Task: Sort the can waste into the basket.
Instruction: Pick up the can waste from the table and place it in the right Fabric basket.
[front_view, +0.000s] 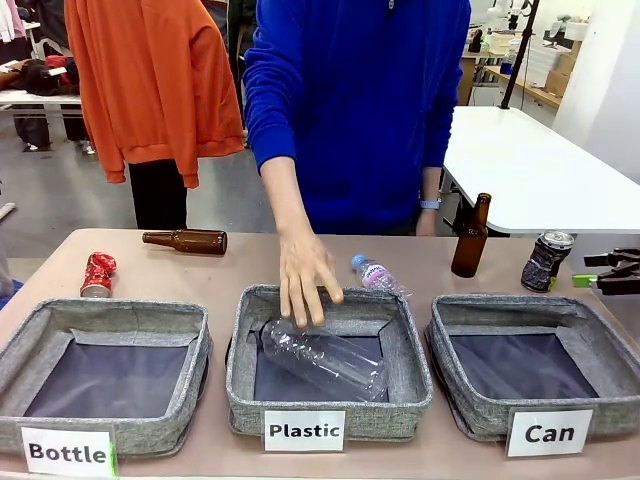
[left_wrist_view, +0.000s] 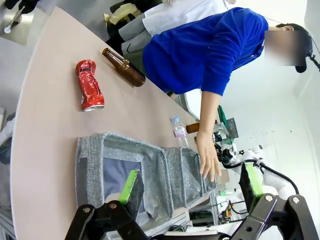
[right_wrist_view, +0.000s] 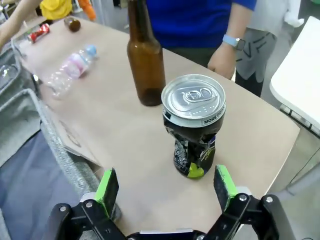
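Presently the right gripper (right_wrist_view: 166, 184), fingers (right_wrist_view: 108, 184) spread wide, is facing the dented black-and-silver metal can (right_wrist_view: 194, 125), risking knocking it against the upright brown glass bottle (right_wrist_view: 146, 65) just beside it.

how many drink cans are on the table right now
2: a crushed red can far left, behind the Bottle basket; a black can standing far right, behind the Can basket. None looks hidden.
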